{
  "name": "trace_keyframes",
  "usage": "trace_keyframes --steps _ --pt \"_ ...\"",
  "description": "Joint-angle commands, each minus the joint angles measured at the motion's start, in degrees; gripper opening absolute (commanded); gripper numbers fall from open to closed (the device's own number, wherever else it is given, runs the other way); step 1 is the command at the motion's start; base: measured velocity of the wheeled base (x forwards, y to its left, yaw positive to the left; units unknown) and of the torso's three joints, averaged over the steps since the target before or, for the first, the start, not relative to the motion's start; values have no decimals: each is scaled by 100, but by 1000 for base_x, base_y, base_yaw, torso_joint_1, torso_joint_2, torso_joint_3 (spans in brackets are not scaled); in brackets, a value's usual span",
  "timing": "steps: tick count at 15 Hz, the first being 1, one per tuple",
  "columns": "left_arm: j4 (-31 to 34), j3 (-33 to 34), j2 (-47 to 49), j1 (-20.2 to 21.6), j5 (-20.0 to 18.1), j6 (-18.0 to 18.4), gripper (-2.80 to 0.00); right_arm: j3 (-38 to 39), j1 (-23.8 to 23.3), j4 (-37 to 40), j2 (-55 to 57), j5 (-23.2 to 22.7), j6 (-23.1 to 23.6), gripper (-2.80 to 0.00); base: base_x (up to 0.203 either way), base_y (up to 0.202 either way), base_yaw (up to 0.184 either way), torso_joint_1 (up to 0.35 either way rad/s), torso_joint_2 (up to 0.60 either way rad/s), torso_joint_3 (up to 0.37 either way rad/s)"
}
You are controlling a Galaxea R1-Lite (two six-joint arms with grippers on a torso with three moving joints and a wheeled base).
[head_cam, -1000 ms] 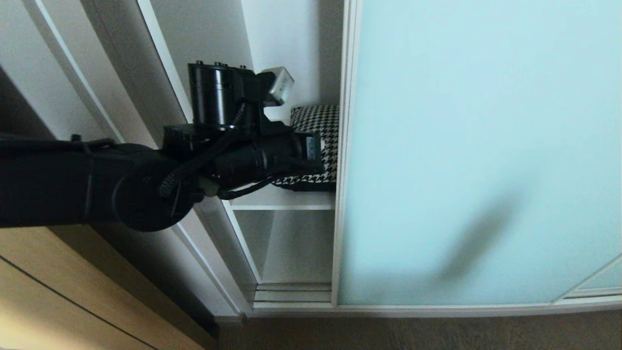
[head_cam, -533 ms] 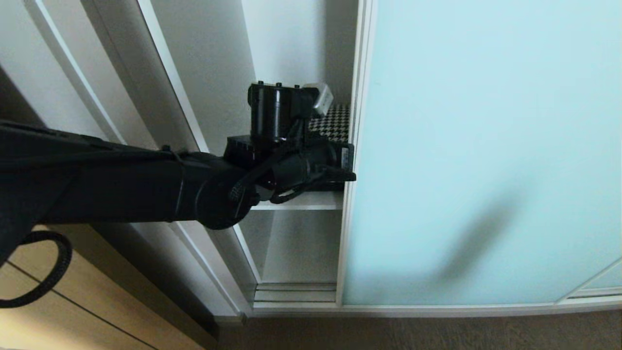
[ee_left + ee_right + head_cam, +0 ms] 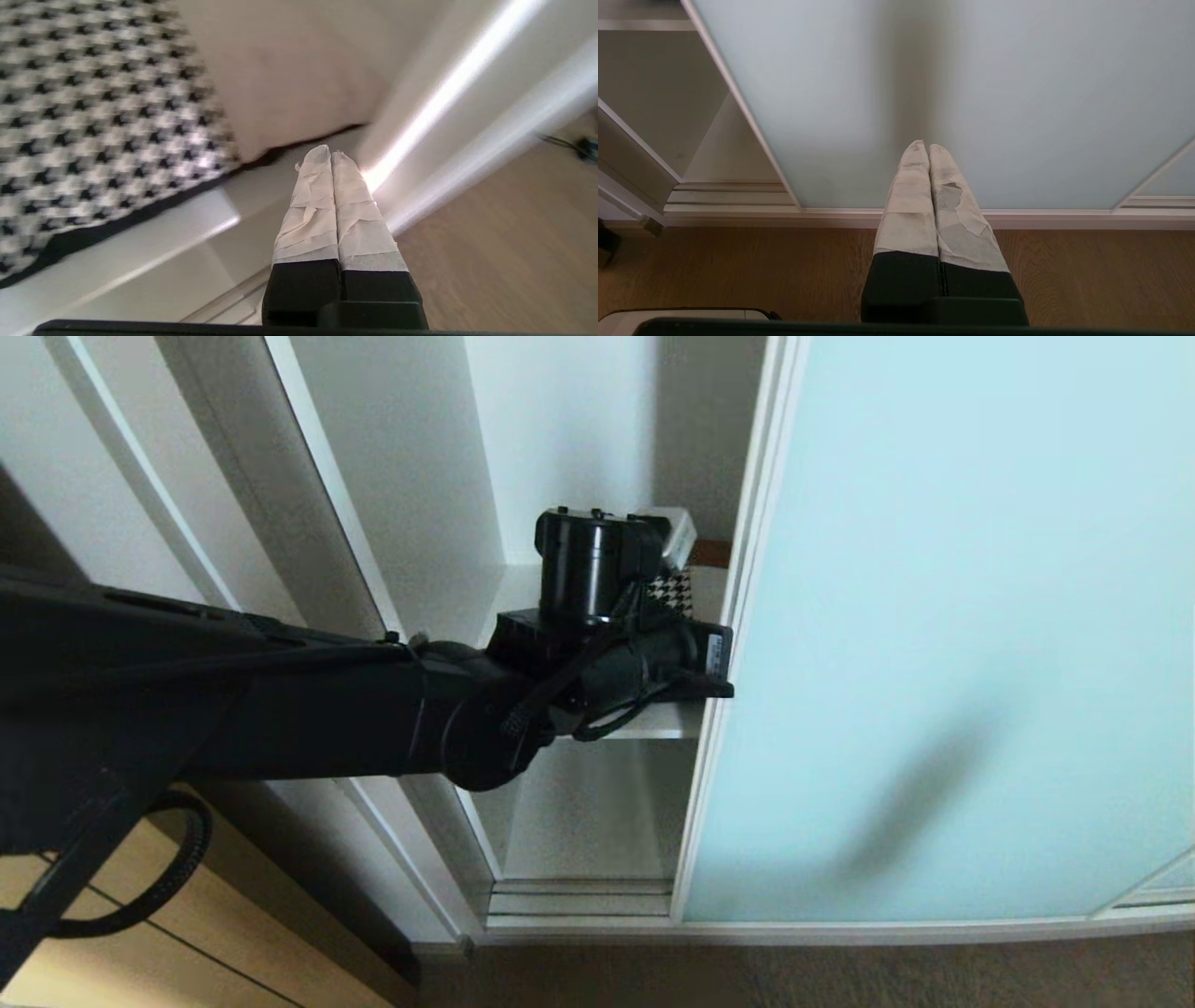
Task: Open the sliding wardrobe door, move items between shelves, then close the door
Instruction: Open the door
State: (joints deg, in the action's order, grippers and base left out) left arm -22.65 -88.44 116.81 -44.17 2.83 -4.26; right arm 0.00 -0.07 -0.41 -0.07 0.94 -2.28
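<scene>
My left gripper (image 3: 331, 156) is clenched with nothing in it, its taped tips at the frame edge of the sliding wardrobe door (image 3: 934, 616), at the front corner of the shelf (image 3: 140, 252) where the cushion (image 3: 93, 116) lies. To open well, I push along the track, level and steady, staying off the glass. My right gripper (image 3: 923, 147), also clenched empty, hangs parked before the door.

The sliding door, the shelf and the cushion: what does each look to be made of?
Sliding wardrobe door: apparently frosted glass, pale blue-green and matte, in a thin pale metal-looking frame. Shelf: smooth white board, probably laminate; plain, flat, no visible grain. Cushion: woven fabric in black-and-white houndstooth, with a soft dark edge.
</scene>
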Motion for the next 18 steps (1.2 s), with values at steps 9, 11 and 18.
trace_keyframes --steps 9,11,18 --pt "-20 -133 234 -554 141 37 -280 0 -1 -2 7 3 -1 -280 0 0 0 0 0 0" --pt "-19 3 -294 -372 190 -1 -280 0 -1 -2 7 3 -1 -280 0 0 0 0 0 0" --pt "9 1789 -2965 884 735 43 -280 0 -1 -2 7 -6 -1 -280 0 0 0 0 0 0"
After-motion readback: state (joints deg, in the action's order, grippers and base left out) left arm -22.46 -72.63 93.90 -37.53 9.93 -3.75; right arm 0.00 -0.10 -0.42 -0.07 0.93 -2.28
